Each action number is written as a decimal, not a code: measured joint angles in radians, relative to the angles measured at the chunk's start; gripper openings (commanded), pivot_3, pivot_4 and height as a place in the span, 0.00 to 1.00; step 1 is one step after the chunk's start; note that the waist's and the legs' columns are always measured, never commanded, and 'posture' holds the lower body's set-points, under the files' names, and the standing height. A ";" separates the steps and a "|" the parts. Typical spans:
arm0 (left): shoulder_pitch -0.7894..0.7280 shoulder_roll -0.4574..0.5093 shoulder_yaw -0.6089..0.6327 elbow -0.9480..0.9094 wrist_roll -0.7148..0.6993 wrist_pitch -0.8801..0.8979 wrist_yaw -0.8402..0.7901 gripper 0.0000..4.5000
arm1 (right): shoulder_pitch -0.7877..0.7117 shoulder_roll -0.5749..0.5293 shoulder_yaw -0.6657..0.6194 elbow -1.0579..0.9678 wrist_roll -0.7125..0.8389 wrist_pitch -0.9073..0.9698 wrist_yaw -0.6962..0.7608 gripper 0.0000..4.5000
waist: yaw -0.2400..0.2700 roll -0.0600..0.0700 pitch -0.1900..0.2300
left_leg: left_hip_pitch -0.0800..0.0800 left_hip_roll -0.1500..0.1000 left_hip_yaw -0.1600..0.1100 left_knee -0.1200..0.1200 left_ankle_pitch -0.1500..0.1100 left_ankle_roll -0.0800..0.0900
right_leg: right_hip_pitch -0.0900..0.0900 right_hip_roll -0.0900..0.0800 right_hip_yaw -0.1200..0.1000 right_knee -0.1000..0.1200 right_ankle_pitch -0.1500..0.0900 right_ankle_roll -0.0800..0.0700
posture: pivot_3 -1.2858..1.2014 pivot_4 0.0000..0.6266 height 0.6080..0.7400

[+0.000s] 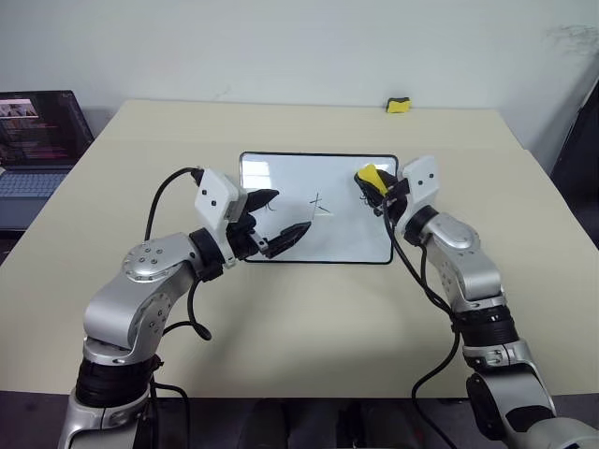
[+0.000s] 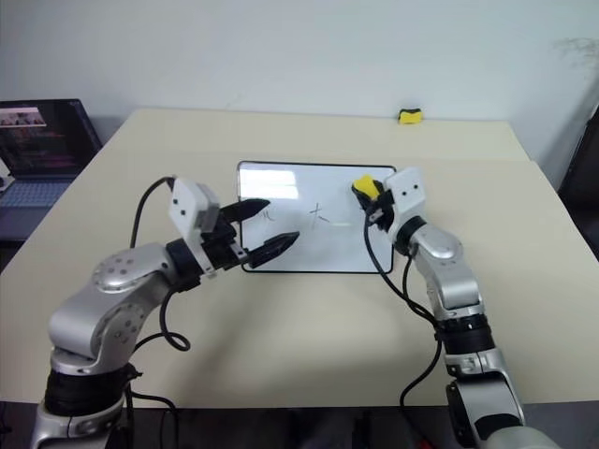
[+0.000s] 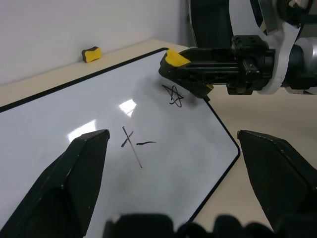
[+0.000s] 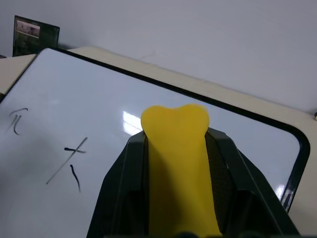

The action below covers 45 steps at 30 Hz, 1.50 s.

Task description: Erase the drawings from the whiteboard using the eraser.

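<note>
Three drawings (image 3: 173, 95) on your whiteboard (image 1: 281, 168), mid surface (image 1: 281, 318): pi sign near L side, cross in centre, star by R edge. Your R gripper (image 1: 372, 183) has fingers clamped on the eraser (image 1: 371, 175), held over the board's R end just by the star. L gripper (image 1: 271, 220) fingers spread wide, nothing in them, over the board's near-L part. Second yellow block (image 1: 399, 105) at far edge; laptop (image 1: 37, 140) off to L.

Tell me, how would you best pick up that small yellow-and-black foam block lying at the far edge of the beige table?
From above, probably, with fingers closing across the short width at the middle of the small yellow-and-black foam block. It lies flat, low and oblong, on the beige table, with bare tabletop all around it.
</note>
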 measured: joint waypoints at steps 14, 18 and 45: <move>0.034 0.025 -0.021 -0.008 -0.024 0.036 -0.043 1.00 | -0.042 0.006 0.016 0.217 -0.093 -0.203 -0.036 0.27 | -0.001 0.000 -0.001 | 0.007 0.000 0.001 0.000 0.000 0.000 | 0.004 0.000 0.001 0.002 0.000 0.000 | 0.52 0.24 1.00; 0.035 0.025 -0.022 -0.011 -0.025 0.036 -0.043 1.00 | 0.007 -0.016 0.071 0.178 -0.136 -0.178 0.004 0.27 | -0.004 -0.002 -0.003 | 0.010 0.000 0.001 0.000 0.000 0.000 | 0.005 0.000 0.003 0.005 0.000 0.000 | 0.52 0.24 1.00; 0.075 0.025 -0.027 -0.037 -0.044 0.036 -0.038 1.00 | -0.008 -0.041 0.064 0.094 -0.199 -0.078 -0.023 0.27 | -0.006 -0.007 -0.003 | 0.010 0.000 0.003 -0.001 0.000 0.000 | -0.001 0.005 0.020 0.007 -0.001 0.000 | 0.52 0.24 1.00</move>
